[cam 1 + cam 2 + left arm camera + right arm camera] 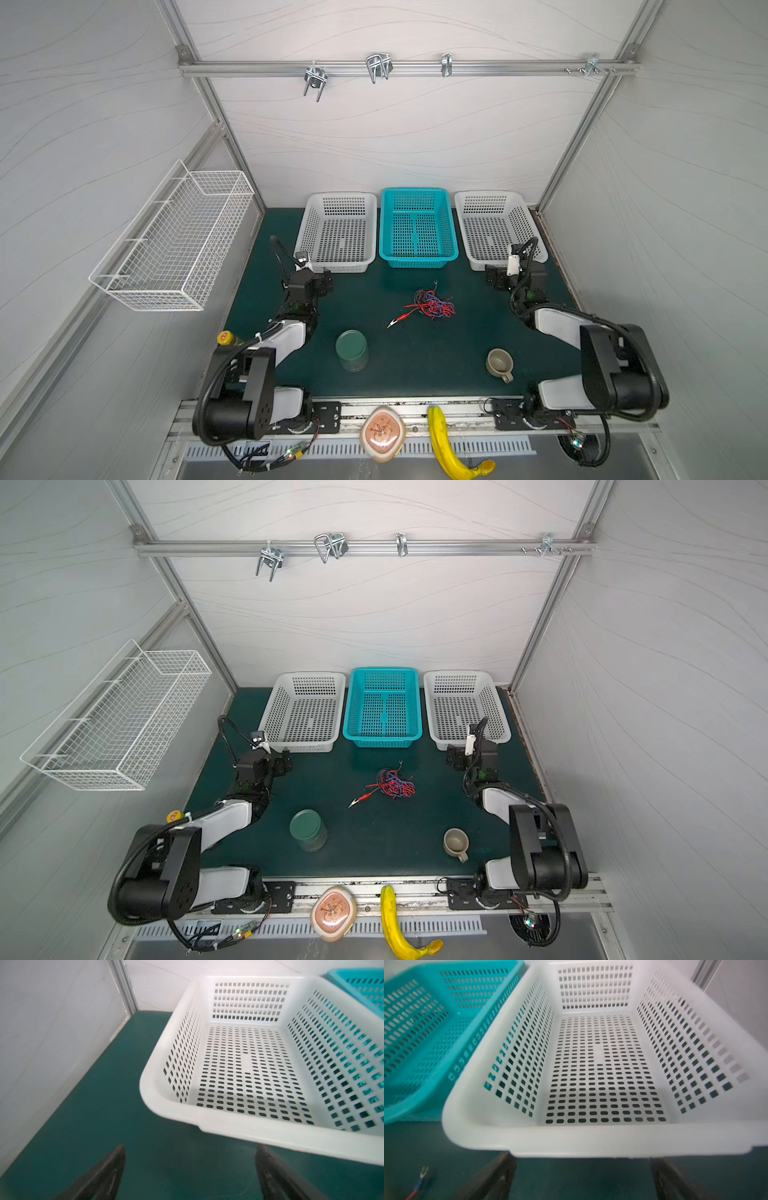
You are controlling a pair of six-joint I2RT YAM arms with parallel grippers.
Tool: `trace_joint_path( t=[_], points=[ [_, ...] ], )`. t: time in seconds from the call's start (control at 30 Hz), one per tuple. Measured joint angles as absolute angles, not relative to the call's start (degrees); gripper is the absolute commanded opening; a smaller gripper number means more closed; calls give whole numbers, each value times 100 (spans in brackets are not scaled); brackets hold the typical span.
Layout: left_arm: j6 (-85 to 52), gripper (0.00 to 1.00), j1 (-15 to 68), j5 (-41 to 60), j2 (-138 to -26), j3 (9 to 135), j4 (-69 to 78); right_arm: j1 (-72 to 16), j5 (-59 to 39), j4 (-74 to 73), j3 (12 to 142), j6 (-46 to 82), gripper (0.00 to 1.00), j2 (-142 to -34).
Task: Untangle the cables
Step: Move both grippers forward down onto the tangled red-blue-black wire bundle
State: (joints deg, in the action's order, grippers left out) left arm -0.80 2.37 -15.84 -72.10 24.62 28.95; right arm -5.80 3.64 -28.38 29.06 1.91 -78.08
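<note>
Dark green counter (415,374) fills the lower middle of both top views. The cables (432,305) lie on it in a knotted red, blue and black heap just right of frame centre, below the teal basket (417,226). One red lead (409,313), ending in an alligator clip (392,323), is stretched toward the lower left. The left gripper (322,282) and right gripper (494,276) are both seen with jaws apart and empty. The right gripper is judged nearer, the heap lying to its lower left.
</note>
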Motion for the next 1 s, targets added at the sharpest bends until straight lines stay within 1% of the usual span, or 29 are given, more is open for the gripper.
trace_joint_path(
  t=[0.27,0.43,0.57,0.6,0.67,0.73,0.9,1.0],
  points=[
    [-381,99,257,-1708,-5861,2298,1984,-799,493,-1791,2816,364,99,-7002],
    [-770,99,329,-1459,-5553,2327,1457,-1234,661,-1061,2987,351,99,-6632],
    [-963,100,766,-1214,-5542,2488,1072,-1579,528,-497,3380,340,99,-6399],
    [-980,100,904,-1155,-5544,2547,991,-1658,482,-399,3465,342,98,-6337],
    [-1024,100,1227,-1002,-5581,2727,871,-1833,368,-183,3636,364,91,-6191],
    [-1087,100,1472,-838,-5666,2926,795,-1968,242,8,3767,395,86,-6099],
    [-1260,100,2027,-567,-6038,3256,757,-2316,-185,395,3983,574,83,-6064],
    [-1313,100,2425,-464,-6357,3308,790,-2646,-366,679,4139,668,77,-6195]
  ],
)
